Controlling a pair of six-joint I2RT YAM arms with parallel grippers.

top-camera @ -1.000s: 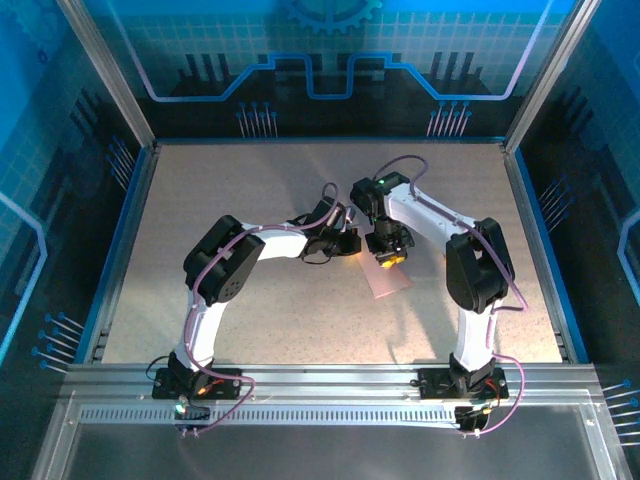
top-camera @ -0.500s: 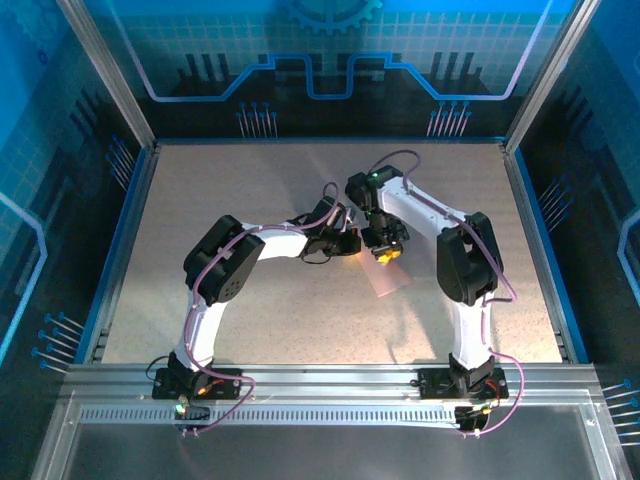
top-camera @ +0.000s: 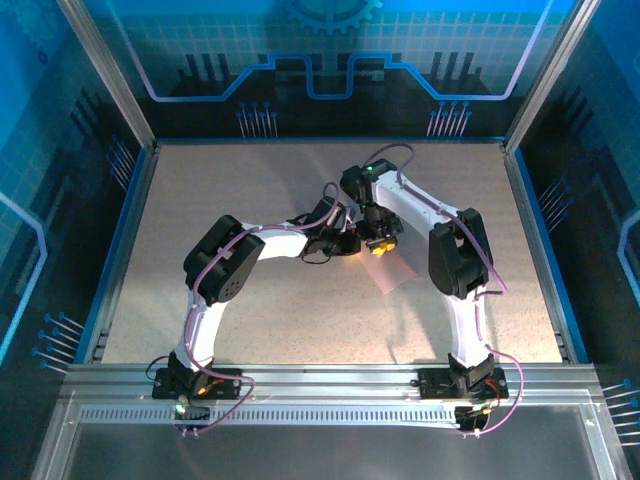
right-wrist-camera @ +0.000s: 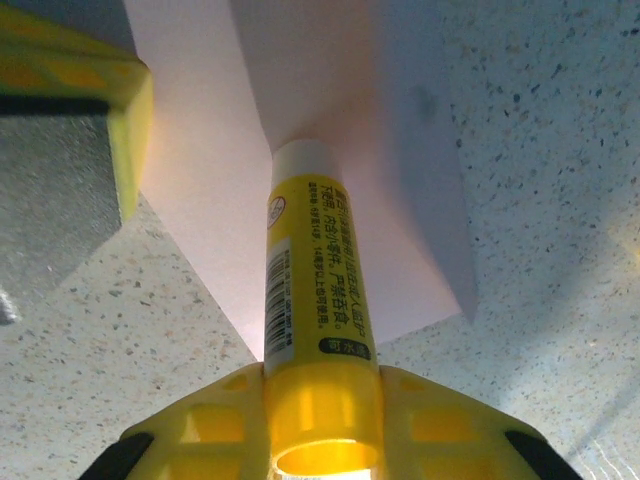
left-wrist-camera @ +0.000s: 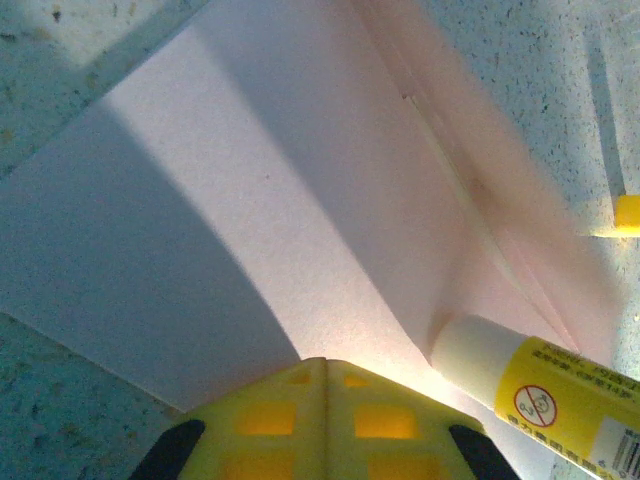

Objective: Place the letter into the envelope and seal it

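R pincer [right-wrist-camera: 322, 400] grips glue stick [right-wrist-camera: 318, 270]; tip on envelope [left-wrist-camera: 250, 200] | L pincer [left-wrist-camera: 322, 385] closed at edge

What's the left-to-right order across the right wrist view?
Order: left gripper's finger at the upper left → glue stick, clamped in the right gripper → bare speckled table. The pink envelope spans the middle beneath the stick, so it is left unranked.
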